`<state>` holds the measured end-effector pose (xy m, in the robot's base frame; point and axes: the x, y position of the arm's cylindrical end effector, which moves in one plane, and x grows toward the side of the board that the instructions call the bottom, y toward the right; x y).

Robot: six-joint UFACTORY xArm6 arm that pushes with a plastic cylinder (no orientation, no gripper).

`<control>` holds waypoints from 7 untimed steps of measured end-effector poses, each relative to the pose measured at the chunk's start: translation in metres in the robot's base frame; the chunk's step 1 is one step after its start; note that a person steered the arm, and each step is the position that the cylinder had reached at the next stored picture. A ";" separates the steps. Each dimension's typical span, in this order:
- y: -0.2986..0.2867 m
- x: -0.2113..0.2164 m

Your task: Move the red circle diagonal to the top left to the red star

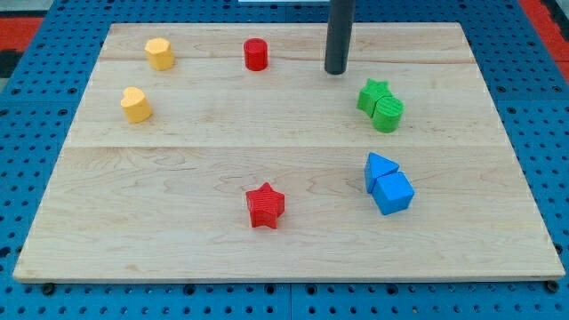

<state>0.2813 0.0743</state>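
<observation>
Red circle [256, 54] sits near the frame's top, well apart from the red star [265, 205] at lower centre, while the arm's tip [335, 70], a bare rod with no pincer to open or close, stands to the circle's right, touching nothing, so the approach step seems in hand and the next move likely calls for getting above the circle to push it downward.

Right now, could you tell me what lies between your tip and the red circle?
Nothing: in the camera view, only bare board separates my tip from the red circle, which sits to the tip's left.
</observation>
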 end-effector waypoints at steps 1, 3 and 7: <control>-0.012 -0.059; -0.087 -0.074; -0.146 0.014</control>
<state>0.2958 -0.0715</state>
